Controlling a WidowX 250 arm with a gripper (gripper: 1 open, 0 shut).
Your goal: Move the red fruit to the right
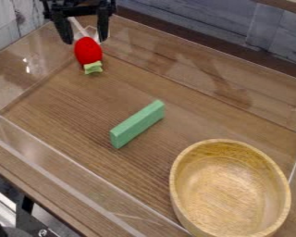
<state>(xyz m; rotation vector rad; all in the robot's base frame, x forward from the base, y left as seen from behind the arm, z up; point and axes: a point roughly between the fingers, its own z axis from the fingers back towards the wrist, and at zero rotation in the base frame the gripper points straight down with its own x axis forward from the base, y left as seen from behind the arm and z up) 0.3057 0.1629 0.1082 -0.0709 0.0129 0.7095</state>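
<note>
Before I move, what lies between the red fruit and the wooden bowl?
The green block lies between the red fruit and the bowl, with bare tabletop on either side of it, as the camera view shows.

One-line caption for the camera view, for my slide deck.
Open tool at the red fruit, with the green block and wooden bowl apart from it on the table.
</note>
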